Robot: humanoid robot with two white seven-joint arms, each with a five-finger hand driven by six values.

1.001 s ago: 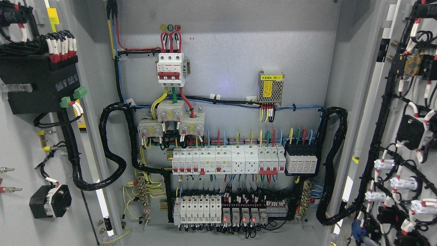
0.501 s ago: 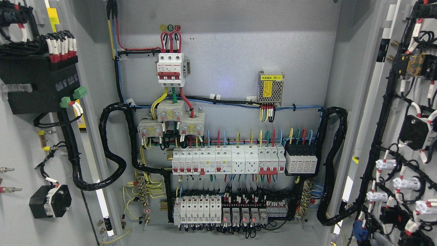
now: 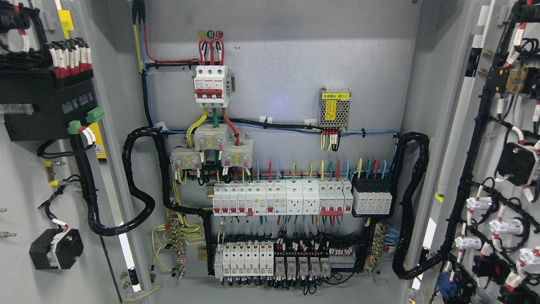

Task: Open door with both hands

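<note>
An electrical cabinet stands wide open in the head view. Its left door (image 3: 25, 181) swings out at the picture's left, showing its inner face with a black module (image 3: 46, 105) and wired parts. The right door (image 3: 491, 139) swings out at the right, its inner face covered with black cable looms and white connectors. Between them the grey back panel (image 3: 278, 76) carries breakers. Neither of my hands nor any arm shows in the frame.
A red and white main breaker (image 3: 211, 83) sits high on the panel, a small power supply (image 3: 335, 107) to its right. Two rows of white breakers (image 3: 278, 198) run lower down. Thick black conduits (image 3: 139, 185) loop along both sides.
Both doors have swung a little further outward: the left door's parts shifted left, the right door's parts shifted right. The red lights on the bottom relay row have gone dark.
</note>
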